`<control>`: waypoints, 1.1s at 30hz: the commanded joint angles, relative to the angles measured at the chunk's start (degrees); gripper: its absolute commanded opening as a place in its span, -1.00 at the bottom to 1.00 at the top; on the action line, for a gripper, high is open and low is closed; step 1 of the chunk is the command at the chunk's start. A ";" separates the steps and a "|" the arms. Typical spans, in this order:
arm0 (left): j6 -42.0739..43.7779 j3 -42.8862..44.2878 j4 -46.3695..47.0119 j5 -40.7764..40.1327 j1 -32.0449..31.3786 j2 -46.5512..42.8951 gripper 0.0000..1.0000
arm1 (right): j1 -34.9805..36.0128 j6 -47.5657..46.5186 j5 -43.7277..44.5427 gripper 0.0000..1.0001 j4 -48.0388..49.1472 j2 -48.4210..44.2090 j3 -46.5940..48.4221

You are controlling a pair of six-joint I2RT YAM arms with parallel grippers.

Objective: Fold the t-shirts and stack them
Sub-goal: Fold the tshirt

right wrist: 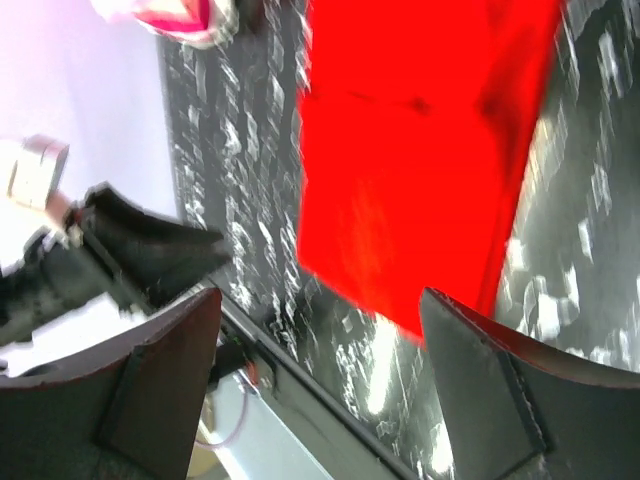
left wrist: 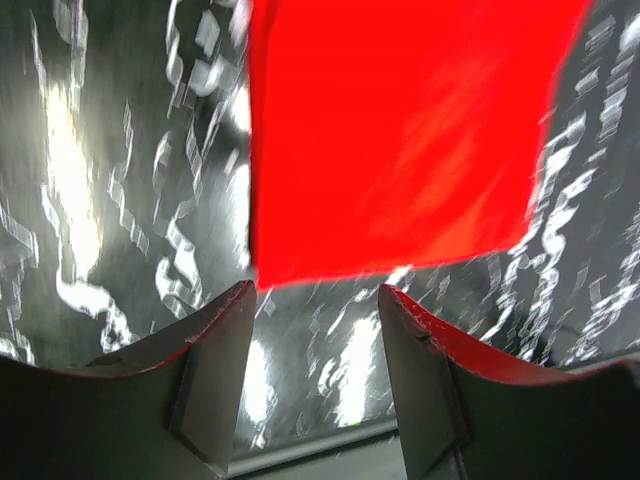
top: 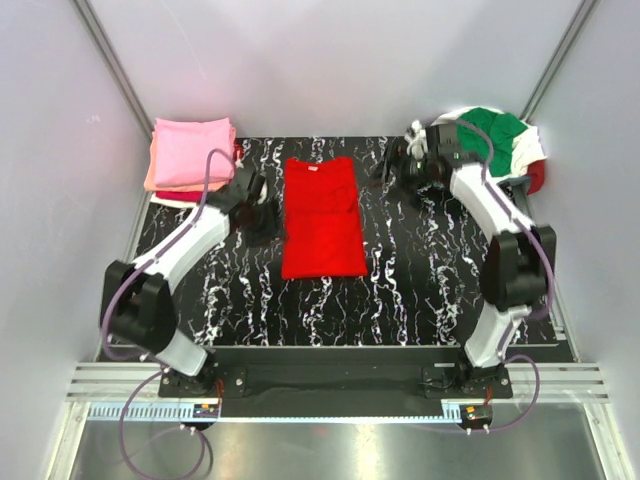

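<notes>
Left wrist: gripper (left wrist: 315, 295) spread wide, empty.

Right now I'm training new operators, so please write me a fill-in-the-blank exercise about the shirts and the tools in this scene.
The flat shirt in the middle is bright ___.
The folded stack at the far left has a ___ shirt on top.
The crumpled pile at the far right shows a ___ shirt on top.
The left tool and right tool both stand ___.
Missing words: red; pink; green; open.
</notes>
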 commanded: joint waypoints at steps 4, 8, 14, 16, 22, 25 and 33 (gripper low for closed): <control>-4.00 -15.01 9.80 2.00 -0.01 -6.27 0.15 | 1.20 -2.96 8.50 0.65 2.09 -13.11 -28.21; -5.06 -22.05 14.28 3.41 -0.01 -6.98 0.16 | 3.14 -2.78 8.15 0.56 6.38 -15.05 -38.51; -6.82 -26.36 19.82 4.03 -0.01 -6.46 0.20 | 6.74 -0.85 7.62 0.53 10.87 -10.41 -39.58; -7.34 -26.71 20.53 3.94 -0.01 -6.10 0.20 | 7.10 -0.59 7.88 0.52 11.23 -8.56 -37.91; -9.18 -26.81 22.64 3.24 -0.01 -3.56 0.20 | 7.71 -0.15 9.99 0.33 9.39 -4.07 -33.61; -10.33 -26.63 23.61 3.15 -0.01 -1.80 0.20 | 8.15 -0.23 10.52 0.22 7.63 -1.70 -31.06; -12.09 -26.89 25.63 3.32 -0.54 0.22 0.11 | 9.73 -2.69 11.49 -0.16 3.14 1.12 -26.48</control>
